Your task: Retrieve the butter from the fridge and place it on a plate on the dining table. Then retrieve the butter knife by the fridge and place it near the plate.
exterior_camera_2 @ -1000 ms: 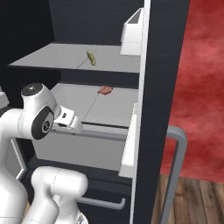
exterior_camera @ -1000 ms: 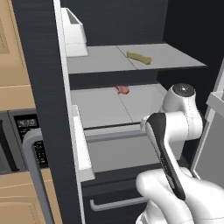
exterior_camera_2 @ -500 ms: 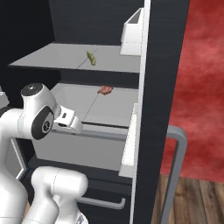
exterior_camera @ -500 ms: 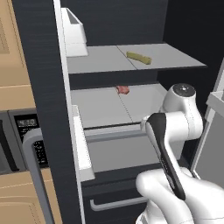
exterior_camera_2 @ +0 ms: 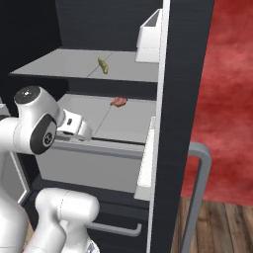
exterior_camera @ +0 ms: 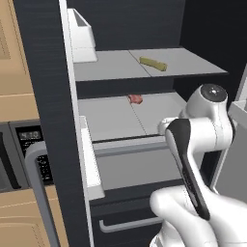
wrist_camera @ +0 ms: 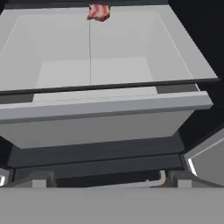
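The fridge (exterior_camera: 43, 72) stands with both doors swung open. The butter (exterior_camera: 153, 63), a slim olive-yellow stick, lies on the upper grey shelf, also seen as the butter (exterior_camera_2: 103, 64) from the right. My gripper (wrist_camera: 107, 181) is open, its fingertips (wrist_camera: 37, 177) far apart with nothing between them. It faces the lower shelf and the pulled-out grey drawer (wrist_camera: 105, 109), below the butter's shelf. My hand (exterior_camera_2: 74, 127) hovers well short of the drawer's front edge. The plate, the dining table and the butter knife are out of view.
A small red food item (exterior_camera: 135, 99) lies at the back of the lower shelf. White door bins (exterior_camera: 82, 36) hang on the left door. Grey door handles (exterior_camera_2: 197, 192) jut out. A black microwave (exterior_camera: 29, 140) sits at left. A lower drawer handle (exterior_camera: 130, 224) runs below.
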Motion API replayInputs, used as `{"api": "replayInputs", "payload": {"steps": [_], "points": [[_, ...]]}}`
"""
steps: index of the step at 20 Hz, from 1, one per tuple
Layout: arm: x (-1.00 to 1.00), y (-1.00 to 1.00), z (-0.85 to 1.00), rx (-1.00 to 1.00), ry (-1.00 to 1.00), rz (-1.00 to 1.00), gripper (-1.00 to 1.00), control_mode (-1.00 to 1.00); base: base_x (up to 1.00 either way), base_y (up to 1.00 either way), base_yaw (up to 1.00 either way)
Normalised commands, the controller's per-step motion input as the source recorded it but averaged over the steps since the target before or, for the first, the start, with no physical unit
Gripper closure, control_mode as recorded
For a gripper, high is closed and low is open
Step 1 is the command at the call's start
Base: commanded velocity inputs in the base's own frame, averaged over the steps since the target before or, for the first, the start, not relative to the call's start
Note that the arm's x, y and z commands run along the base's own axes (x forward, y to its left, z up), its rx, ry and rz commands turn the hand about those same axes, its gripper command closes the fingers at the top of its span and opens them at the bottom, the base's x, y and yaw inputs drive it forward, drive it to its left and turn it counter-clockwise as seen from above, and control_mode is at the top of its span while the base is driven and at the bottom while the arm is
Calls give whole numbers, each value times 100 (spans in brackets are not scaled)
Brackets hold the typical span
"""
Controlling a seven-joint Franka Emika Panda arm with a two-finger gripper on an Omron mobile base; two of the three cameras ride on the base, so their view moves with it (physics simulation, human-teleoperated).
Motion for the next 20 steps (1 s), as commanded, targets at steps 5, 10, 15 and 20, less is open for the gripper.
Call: {"api": "replayInputs", "payload": {"steps": [5,10,15,20], "points": [[0,0,65,-13,-2,0,-100,-100,0,0,0],[1,0,50,-13,0,0,-100,-100,0,0,0],[4,-10,45,0,-5,7,-100,-100,0,0,0],[42,0,27,0,-9,7,-100,-100,0,0,0]]}}
